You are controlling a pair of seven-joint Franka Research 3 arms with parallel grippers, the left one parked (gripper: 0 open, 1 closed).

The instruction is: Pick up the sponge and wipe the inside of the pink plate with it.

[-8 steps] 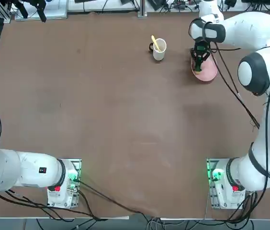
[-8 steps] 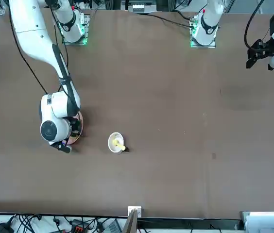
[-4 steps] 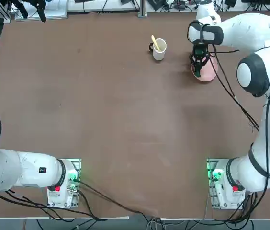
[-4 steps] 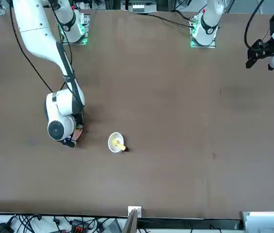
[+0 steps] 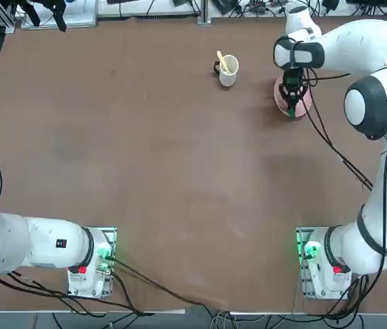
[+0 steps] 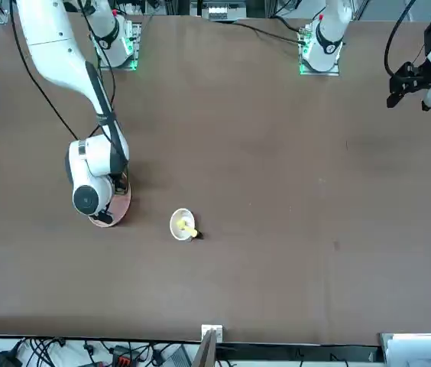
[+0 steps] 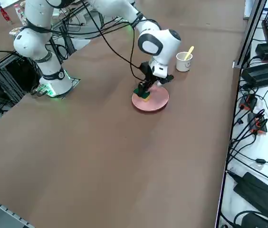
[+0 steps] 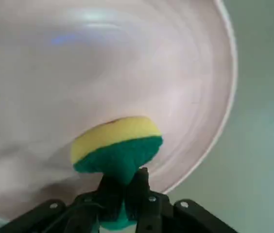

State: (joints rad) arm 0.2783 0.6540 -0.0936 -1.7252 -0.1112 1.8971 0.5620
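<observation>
Table [image 5: 145, 171]: one sponge [image 8: 115, 145] in hand [image 8: 122, 194], one pink plate [image 8: 185, 73]

even overhead light, soft shadows, wrist view blurred.

In the top view the right arm's wrist covers most of the round pale pink plate [image 5: 302, 103], and the green-and-yellow sponge block [image 5: 291, 110] is nearly lost among the right gripper [image 5: 291, 106]. The wrist view cuts the plate [image 8: 185, 97] at its edges, and the fingertips show, squeezing the sponge.
</observation>
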